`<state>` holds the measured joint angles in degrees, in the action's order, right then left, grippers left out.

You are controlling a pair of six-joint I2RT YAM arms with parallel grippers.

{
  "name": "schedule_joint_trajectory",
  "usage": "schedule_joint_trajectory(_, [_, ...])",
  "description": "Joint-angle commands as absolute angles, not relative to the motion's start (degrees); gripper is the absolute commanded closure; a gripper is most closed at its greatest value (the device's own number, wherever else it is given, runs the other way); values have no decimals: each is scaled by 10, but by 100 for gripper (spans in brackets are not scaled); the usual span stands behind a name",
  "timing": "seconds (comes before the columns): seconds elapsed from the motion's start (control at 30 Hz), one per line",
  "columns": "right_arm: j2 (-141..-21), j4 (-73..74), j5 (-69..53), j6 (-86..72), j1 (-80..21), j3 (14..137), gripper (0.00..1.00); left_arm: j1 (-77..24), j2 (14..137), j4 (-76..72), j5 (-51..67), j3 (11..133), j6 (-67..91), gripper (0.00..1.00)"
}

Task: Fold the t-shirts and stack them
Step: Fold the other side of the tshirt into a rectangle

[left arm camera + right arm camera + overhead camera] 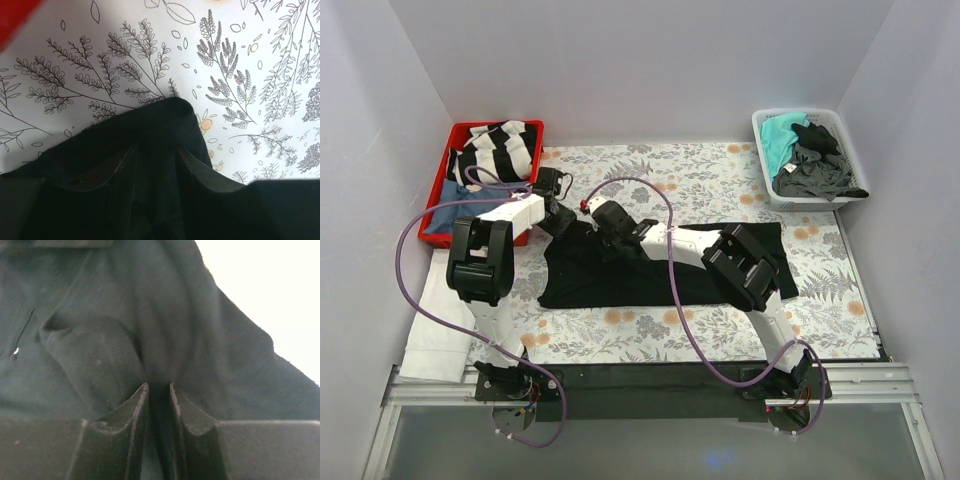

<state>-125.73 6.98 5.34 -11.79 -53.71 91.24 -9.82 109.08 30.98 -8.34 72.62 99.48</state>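
Jaws on both grippers are part open at the black t-shirt (590,278): left gripper (157,151) is over its edge twd 10 o'clock on the table (720,170), right gripper (158,388) is over a fold just beside. Shirt's rest is lying flat mid-table; other t-shirts (810,155) are sitting in a bin (766,128) at 1 o'clock.

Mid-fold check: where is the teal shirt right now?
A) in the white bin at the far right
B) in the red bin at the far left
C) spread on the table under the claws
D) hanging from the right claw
A: the teal shirt lies in the white bin at the far right, beside a dark grey shirt; the one spread on the table is the black t-shirt.
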Motion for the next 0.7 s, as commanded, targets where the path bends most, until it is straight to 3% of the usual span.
schedule_joint_trajectory(0.0, [-1210,81,35,-119,-572,875,70,-88,1080,313,-65,722,987,66])
schedule_joint_trajectory(0.43, [-1076,88,65,-161,-657,774,71,-73,1100,305,-55,728,983,66])
schedule_joint_trajectory(0.67, [-1078,132,191,-135,-657,801,71,-73,1094,295,-44,722,968,68])
